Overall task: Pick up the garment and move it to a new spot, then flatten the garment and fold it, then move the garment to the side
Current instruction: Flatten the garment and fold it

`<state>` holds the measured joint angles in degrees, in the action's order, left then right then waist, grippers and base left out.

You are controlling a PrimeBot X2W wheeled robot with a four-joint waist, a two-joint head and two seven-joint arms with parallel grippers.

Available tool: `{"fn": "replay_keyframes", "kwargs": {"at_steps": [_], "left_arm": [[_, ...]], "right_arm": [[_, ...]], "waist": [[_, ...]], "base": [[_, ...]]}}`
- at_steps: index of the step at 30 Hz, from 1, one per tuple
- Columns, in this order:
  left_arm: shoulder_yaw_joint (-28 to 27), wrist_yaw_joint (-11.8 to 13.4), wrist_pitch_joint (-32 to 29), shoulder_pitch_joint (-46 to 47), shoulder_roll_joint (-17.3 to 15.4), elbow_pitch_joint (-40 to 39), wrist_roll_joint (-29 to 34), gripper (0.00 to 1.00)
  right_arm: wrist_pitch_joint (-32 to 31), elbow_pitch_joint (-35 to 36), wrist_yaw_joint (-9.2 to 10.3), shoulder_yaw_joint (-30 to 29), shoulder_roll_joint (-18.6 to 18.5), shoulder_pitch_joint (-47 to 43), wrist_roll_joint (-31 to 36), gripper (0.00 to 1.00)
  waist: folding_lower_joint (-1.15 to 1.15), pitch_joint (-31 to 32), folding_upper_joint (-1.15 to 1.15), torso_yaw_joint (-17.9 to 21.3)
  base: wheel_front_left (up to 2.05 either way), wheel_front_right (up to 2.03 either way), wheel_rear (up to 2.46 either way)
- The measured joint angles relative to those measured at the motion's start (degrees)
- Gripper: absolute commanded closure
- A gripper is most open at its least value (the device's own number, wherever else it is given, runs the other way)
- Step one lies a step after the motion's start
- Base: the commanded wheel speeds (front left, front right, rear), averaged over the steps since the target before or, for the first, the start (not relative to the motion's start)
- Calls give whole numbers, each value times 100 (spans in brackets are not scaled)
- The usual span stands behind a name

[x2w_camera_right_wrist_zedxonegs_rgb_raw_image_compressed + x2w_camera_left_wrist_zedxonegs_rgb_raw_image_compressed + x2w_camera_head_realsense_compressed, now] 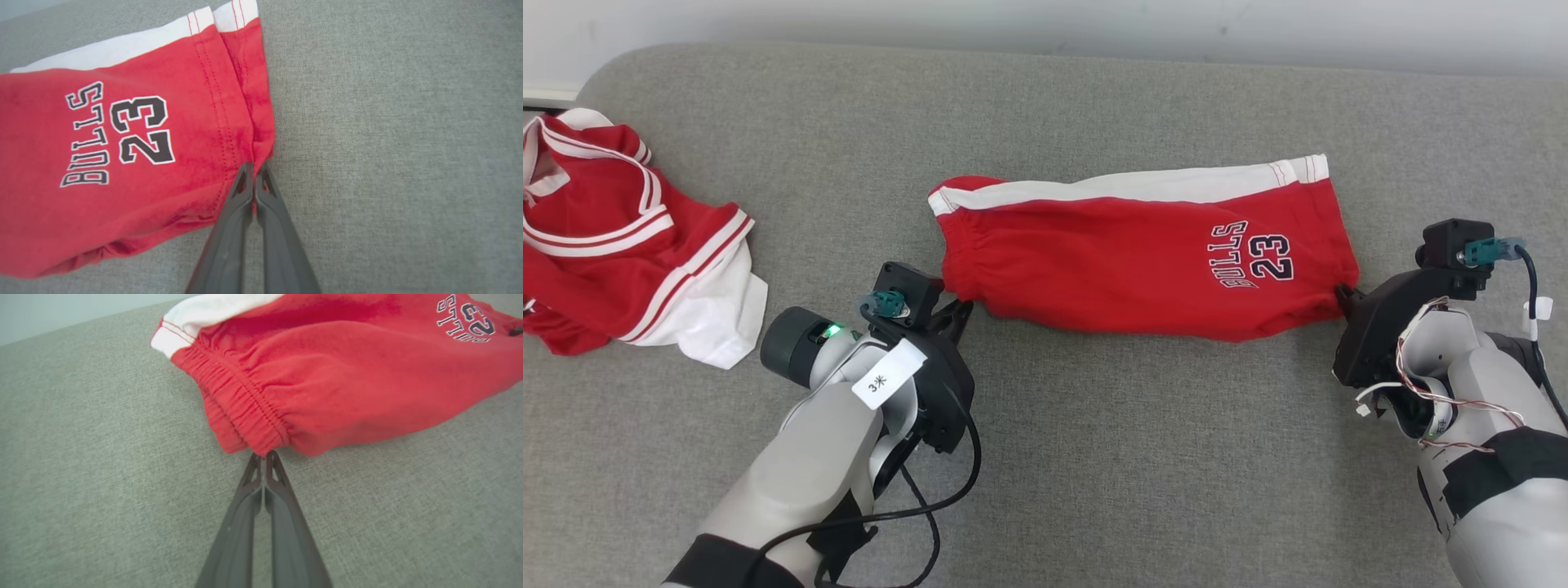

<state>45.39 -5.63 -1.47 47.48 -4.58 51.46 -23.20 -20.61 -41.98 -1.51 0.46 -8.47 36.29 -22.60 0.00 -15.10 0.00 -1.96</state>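
Red basketball shorts (pixel 1143 261): soft, light, floppy, stretched flat on grey cushion (pixel 1094 457). Right fingers (pixel 235 216) clamped on hem corner. Left fingers (pixel 245 506) together at waistband corner; I can't confirm they caught cloth.

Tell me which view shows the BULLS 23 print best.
Right wrist view: the print is large, sharp and whole there. The head view shows the print whole but small; in the left wrist view the print sits at the top edge, partly cut off.
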Motion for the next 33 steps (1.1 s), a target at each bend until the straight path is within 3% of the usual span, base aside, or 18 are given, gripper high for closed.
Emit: {"fn": "replay_keyframes", "kwargs": {"at_steps": [3, 7, 16, 27, 33], "left_arm": [[97, -51, 11, -2, -18, 40, 11, 100], [241, -102, 132, -22, -62, -20, 52, 100], [556, -152, 322, -559, -488, -305, 92, 100], [758, -153, 379, -1391, -944, -1105, -56, 100], [835, -153, 314, -1794, -1314, -1919, -364, 100]], "right_arm": [[22, -10, -19, -13, -21, -63, -9, 100], [-1, 101, -207, -109, -32, -284, -227, 100], [-5, 770, -381, -142, 7, -1015, -481, 100], [-38, 2444, -463, -314, 215, -2646, -1022, 100], [-199, 3570, -450, -479, 209, -3487, -1176, 100]], "waist": [[0, 43, 0, -14], [0, 140, 0, -51], [0, 468, 0, -81], [-1, 889, 0, -60], [-1, 1052, 0, 32]], "base": [[0, 0, 0], [0, 0, 0], [0, 0, 0], [0, 0, 0], [0, 0, 0]]}}
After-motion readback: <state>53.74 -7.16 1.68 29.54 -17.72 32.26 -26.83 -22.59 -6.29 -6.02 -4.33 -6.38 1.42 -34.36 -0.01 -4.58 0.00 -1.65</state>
